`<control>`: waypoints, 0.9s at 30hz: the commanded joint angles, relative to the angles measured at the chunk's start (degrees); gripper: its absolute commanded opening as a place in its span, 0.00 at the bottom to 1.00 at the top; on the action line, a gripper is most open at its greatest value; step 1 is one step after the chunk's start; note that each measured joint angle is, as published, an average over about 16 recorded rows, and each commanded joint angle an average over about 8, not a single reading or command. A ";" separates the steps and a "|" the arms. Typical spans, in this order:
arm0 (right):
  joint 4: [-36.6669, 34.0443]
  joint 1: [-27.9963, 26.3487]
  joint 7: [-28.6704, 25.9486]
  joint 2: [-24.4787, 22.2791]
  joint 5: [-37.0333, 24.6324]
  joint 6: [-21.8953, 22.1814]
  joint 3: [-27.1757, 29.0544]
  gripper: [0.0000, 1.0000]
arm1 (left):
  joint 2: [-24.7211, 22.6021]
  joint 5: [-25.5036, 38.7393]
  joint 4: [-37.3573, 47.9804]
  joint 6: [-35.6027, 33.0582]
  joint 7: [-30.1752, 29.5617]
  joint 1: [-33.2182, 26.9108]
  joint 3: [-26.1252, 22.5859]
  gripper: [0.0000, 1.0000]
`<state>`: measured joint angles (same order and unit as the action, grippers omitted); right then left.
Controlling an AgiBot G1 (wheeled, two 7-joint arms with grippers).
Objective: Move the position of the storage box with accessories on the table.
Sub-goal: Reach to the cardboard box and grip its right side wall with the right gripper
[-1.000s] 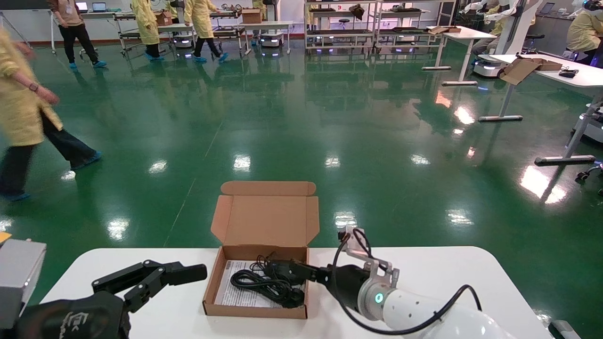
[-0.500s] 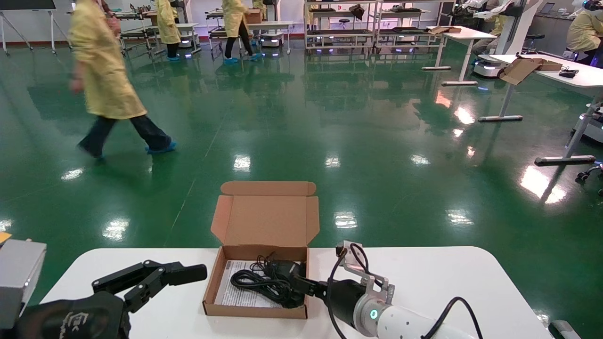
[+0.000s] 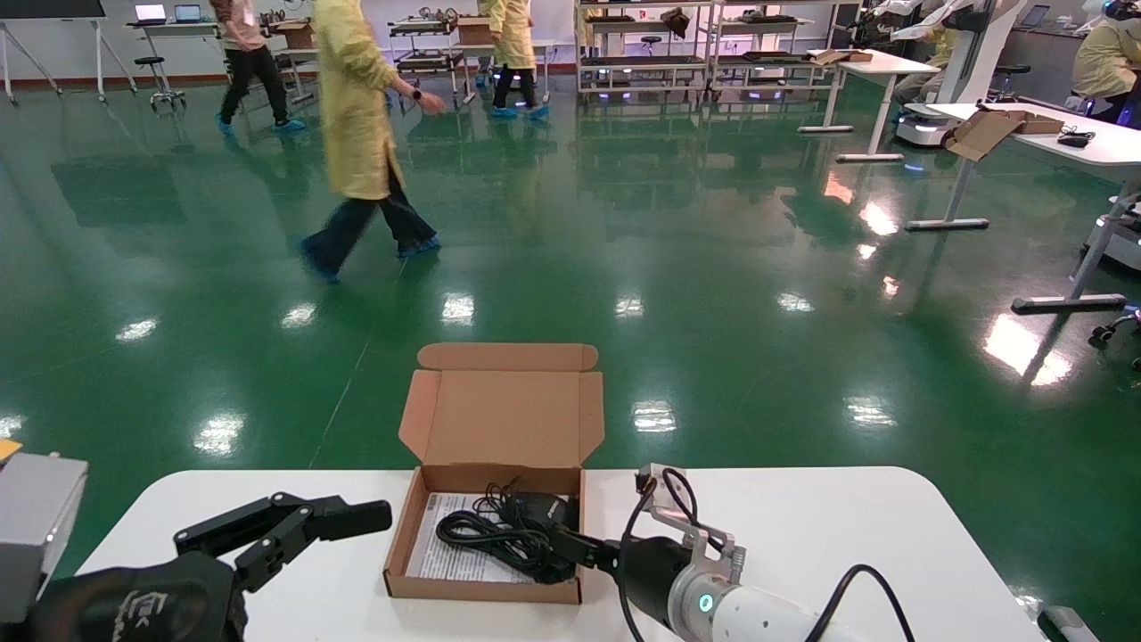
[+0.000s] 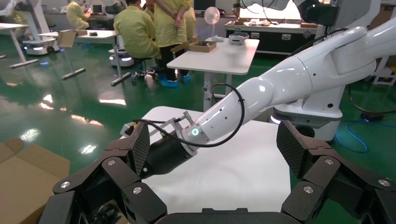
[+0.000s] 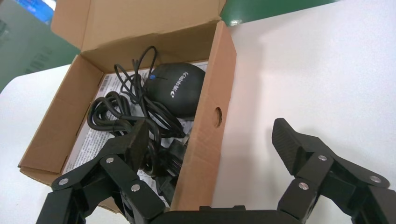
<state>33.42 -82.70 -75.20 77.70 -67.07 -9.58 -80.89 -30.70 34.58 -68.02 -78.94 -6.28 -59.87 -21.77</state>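
Note:
The storage box [image 3: 486, 584] sits open on the white table [image 3: 802, 526], its lid [image 3: 502, 415] standing up at the far side. Inside lie a black coiled cable [image 3: 495, 538], a black mouse [image 3: 539, 506] and a white printed sheet [image 3: 441, 557]. My right gripper [image 3: 575, 551] is open and straddles the box's right wall [image 5: 212, 121]: one finger [image 5: 135, 144] is inside over the cable [image 5: 121, 112], beside the mouse [image 5: 180, 88], and the other finger [image 5: 292, 144] is outside over the table. My left gripper [image 3: 294, 526] is open and empty, left of the box.
The table's far edge runs just behind the box, with green floor beyond it. A grey block [image 3: 36, 517] stands at the table's left edge. The left wrist view shows my right arm [image 4: 243, 102] over bare table top [image 4: 233, 172]. People walk far off.
My right gripper has drawn back toward me and lower along the box's right wall. The left arm and the box have not moved. A person has walked rightward across the floor.

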 commanded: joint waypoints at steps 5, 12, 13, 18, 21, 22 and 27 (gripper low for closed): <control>0.18 -0.20 -1.30 -0.08 -0.06 0.57 -1.46 0.00 | 0.00 0.00 0.00 0.00 0.00 0.00 0.00 1.00; 0.11 -0.09 -2.31 -0.19 -0.06 0.92 -2.72 0.00 | 0.00 0.00 0.00 0.00 0.00 0.00 0.00 1.00; 0.10 -0.08 -2.43 -0.20 -0.05 0.94 -2.86 0.00 | 0.00 0.00 0.00 0.00 0.00 0.00 0.00 1.00; 0.07 -0.13 -2.92 -0.23 0.04 1.01 -3.40 0.00 | 0.00 0.00 0.00 0.00 0.00 0.00 0.00 1.00; 0.02 -0.22 -3.14 -0.25 0.11 1.07 -3.63 0.00 | 0.00 0.00 0.00 0.00 0.00 0.00 0.00 1.00; 0.00 -0.24 -3.20 -0.26 0.13 1.10 -3.69 0.00 | 0.00 0.00 0.00 0.00 0.00 0.00 0.00 1.00; -0.18 -0.29 -3.34 -0.31 0.23 1.20 -3.92 0.00 | 0.00 0.00 0.00 0.00 0.00 0.00 0.00 1.00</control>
<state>33.26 -82.96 -78.49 77.39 -66.84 -8.40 -84.78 -30.70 34.58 -68.02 -78.94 -6.28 -59.87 -21.77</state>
